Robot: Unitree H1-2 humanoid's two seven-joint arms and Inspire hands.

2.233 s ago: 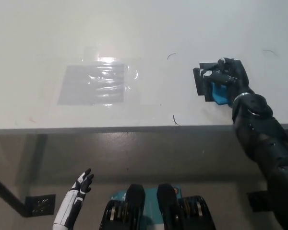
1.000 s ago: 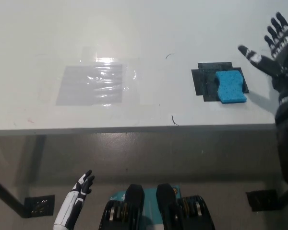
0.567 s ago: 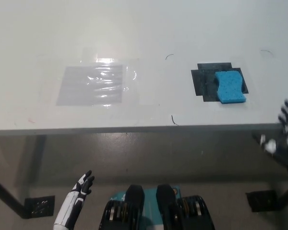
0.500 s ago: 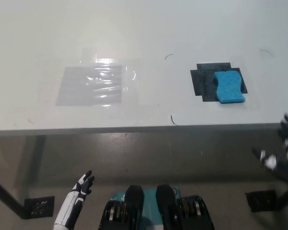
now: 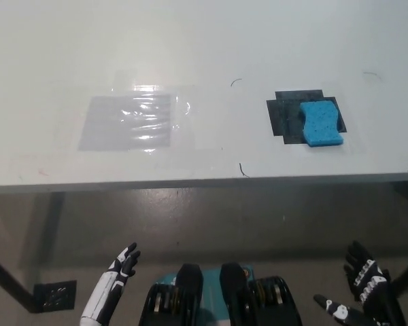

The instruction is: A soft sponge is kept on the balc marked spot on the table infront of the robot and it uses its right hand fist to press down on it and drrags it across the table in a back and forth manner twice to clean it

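A blue sponge [image 5: 321,123] lies on the black marked spot [image 5: 287,118] at the right side of the white table [image 5: 204,61], overlapping the spot's right half. Nothing touches the sponge. My black right hand [image 5: 364,299] hangs low at the bottom right, below the table's front edge, open with its fingers spread. At the bottom left, also below the table, rests my white left hand [image 5: 121,267], open as well.
A clear shiny plastic patch [image 5: 132,121] is stuck to the table left of centre. Thin dark curls [image 5: 241,170] lie near the front edge. A black bracket [image 5: 53,295] sits on the floor at the lower left.
My right hand let go of the sponge, lifted off to the right and dropped below the table edge to the bottom right. The sponge stays on the black spot. The camera shifted slightly.
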